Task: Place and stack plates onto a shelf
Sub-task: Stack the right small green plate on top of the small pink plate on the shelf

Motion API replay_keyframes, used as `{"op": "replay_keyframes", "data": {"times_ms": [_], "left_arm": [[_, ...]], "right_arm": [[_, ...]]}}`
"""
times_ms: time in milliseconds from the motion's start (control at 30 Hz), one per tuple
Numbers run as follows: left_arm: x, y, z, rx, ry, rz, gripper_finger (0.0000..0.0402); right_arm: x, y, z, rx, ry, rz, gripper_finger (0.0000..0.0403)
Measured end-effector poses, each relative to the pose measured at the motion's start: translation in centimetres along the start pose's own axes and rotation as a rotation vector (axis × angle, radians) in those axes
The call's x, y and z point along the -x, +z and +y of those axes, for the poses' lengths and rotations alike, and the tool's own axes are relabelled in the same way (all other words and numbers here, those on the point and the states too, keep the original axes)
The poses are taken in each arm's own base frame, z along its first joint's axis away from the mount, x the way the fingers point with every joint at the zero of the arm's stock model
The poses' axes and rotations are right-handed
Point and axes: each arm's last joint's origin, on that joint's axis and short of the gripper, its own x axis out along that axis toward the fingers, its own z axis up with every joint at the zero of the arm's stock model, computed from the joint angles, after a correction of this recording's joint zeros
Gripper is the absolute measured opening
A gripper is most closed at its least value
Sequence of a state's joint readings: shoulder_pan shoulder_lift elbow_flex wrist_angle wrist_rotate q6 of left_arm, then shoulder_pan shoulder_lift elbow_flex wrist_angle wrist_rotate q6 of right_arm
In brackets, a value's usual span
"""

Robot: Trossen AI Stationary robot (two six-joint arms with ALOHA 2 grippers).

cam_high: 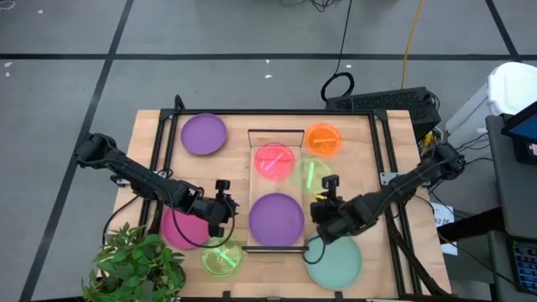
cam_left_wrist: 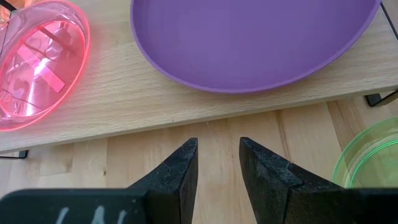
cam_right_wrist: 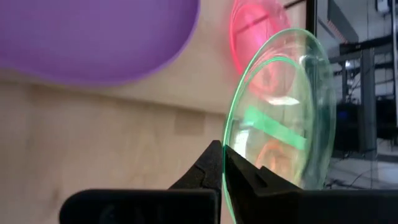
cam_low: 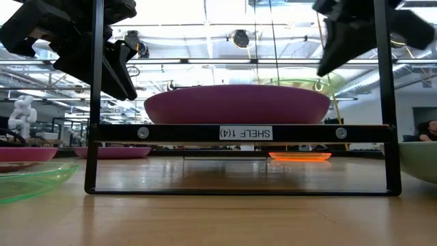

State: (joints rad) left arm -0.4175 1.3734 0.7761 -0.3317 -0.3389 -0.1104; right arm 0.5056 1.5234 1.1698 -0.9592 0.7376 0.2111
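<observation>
Pinching the rim, the right tool [cam_right_wrist: 222,163] carries a neon green plate [cam_right_wrist: 283,118] tilted on edge beside the shelf [cam_high: 256,168], probably to stack it on the pink-red plate [cam_high: 273,160]. Left tool [cam_left_wrist: 217,171] hovers part-open and empty, near the purple plate [cam_high: 276,218] on the shelf.

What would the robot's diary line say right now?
right gripper: shut on green plate, lifted beside shelf | left gripper: open, empty | shelf: purple plate, pink plate
</observation>
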Motion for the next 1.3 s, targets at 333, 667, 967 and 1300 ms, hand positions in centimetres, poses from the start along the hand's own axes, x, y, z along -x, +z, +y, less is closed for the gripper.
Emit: {"op": "replay_keyframes", "data": {"times_ms": [333, 667, 967, 1300], "left_arm": [[0.0, 0.0, 0.0, 0.003, 0.000, 0.000, 0.0124], [0.0, 0.0, 0.0, 0.005, 0.000, 0.000, 0.0124], [0.0, 0.0, 0.0, 0.035, 0.000, -0.001, 0.0124], [0.0, 0.3, -0.1, 0.078, -0.005, -0.028, 0.0124]], "right_arm": [[-2.2, 2.4, -2.6, 0.079, -0.025, -0.108, 0.0000], [-4.1, 3.5, -5.1, 0.117, 0.012, -0.177, 0.0000], [-5.5, 3.7, -6.8, 0.117, 0.076, -0.214, 0.0000], [-8.3, 2.8, -7.1, 0.189, 0.042, -0.291, 0.0000]]}}
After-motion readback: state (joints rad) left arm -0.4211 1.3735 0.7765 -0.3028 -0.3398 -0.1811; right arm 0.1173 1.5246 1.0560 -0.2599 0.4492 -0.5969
